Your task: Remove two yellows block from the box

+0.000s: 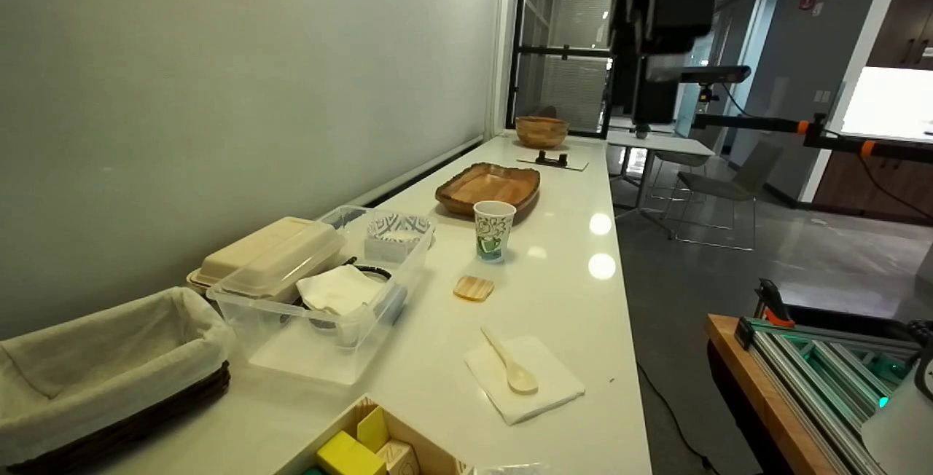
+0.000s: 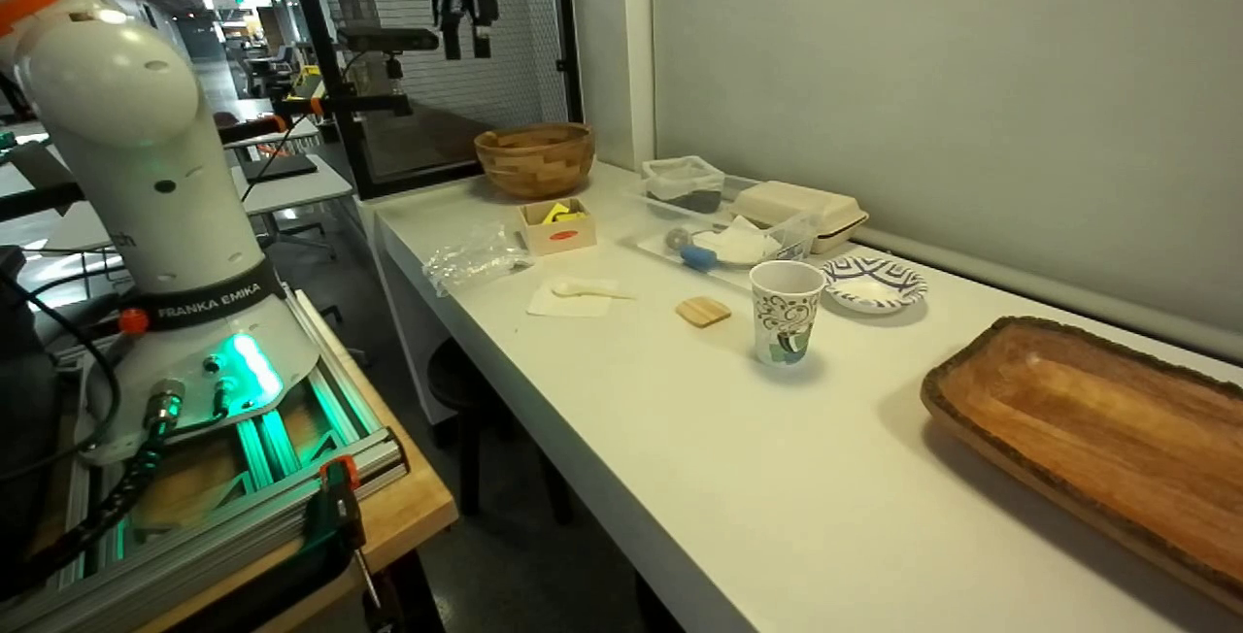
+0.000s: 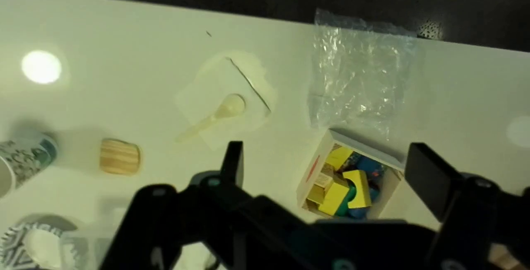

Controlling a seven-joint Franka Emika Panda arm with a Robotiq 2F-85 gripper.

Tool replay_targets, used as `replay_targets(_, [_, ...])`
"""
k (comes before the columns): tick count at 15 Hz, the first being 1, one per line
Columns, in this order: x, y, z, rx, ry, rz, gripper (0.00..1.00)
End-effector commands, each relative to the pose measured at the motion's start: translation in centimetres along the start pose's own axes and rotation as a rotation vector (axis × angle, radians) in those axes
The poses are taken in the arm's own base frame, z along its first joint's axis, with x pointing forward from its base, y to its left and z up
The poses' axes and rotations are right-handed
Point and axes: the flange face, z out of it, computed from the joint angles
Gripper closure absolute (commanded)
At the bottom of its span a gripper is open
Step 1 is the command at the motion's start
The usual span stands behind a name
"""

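Note:
The tan box [image 2: 561, 240] stands at the far end of the counter in an exterior view; its wall [image 1: 430, 444] is cut off by the bottom edge in an exterior view. In the wrist view the box [image 3: 366, 146] lies below and between my fingers. It holds several yellow blocks: an arch-shaped one [image 3: 362, 191] on top, a cuboid one [image 3: 334, 197] beside it, and one [image 3: 339, 157] in a corner. Yellow blocks also show in both exterior views [image 1: 350, 453] [image 2: 558, 213]. My gripper [image 3: 327, 156] is open and empty, high above the counter [image 2: 468, 43].
Green, blue and plain wooden blocks share the box. A crumpled clear bag [image 3: 360, 71] lies beside it. A spoon [image 1: 519, 379] on a napkin [image 1: 547, 387], a wooden piece [image 1: 474, 288], a paper cup [image 1: 493, 231], a clear tub [image 1: 306, 358] and a cloth-lined basket [image 1: 109, 358] stand around.

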Motion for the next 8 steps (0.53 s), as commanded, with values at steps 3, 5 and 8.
replay_targets(3, [3.1,-5.7,5.5,0.01,0.236,-0.21,0.0])
replay_targets(5, [4.5,-6.2,7.8,0.03,0.316,-0.251,0.0])
replay_targets(8, [6.2,-5.5,13.6,0.024,0.261,-0.256,0.0])
